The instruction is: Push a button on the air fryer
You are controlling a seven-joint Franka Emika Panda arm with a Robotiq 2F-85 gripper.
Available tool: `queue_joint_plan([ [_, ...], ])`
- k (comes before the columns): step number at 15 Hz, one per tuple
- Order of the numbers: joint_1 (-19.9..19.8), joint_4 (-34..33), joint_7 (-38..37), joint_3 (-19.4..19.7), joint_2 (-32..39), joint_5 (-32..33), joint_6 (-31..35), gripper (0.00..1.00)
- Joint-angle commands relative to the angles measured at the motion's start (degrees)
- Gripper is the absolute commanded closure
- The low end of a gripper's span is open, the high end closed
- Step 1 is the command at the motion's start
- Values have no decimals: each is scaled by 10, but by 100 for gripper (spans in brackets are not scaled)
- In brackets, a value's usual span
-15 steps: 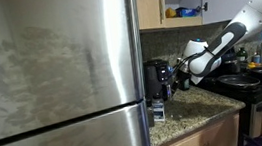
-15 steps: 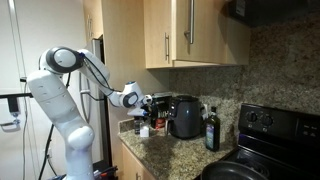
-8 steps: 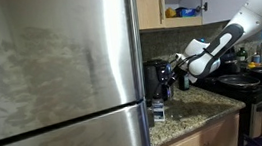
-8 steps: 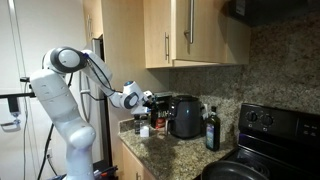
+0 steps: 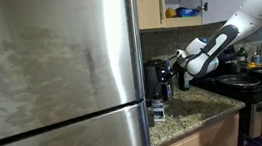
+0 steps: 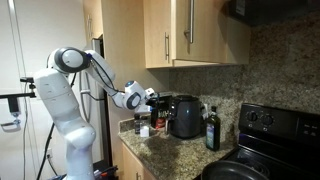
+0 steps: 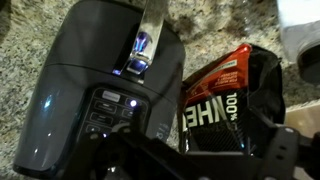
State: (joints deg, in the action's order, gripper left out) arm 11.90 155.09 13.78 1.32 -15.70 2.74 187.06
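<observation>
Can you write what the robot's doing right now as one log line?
gripper: close beside air fryer | contact: cannot tell | panel: lit | jaws: open

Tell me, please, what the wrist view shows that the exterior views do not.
Only the wrist view clearly shows the lit control panel on the tall black air fryer and the lettering on the dark pouch beside it. Only the exterior views show the white robot arm, the stainless steel refrigerator, the wooden cabinets, the dark bottle and the black stove. Both share the air fryer and the speckled granite counter.
</observation>
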Motion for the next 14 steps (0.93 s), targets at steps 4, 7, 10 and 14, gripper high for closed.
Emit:
queue_joint_plan([
  [4,61,-43,-35,62,73,-4,46,0],
  [7,86,-64,-54,77,98,-4,22,0],
  [10,77,-73,-78,76,134,-26,16,0],
  [14,79,-61,-85,75,130,-23,21,0],
])
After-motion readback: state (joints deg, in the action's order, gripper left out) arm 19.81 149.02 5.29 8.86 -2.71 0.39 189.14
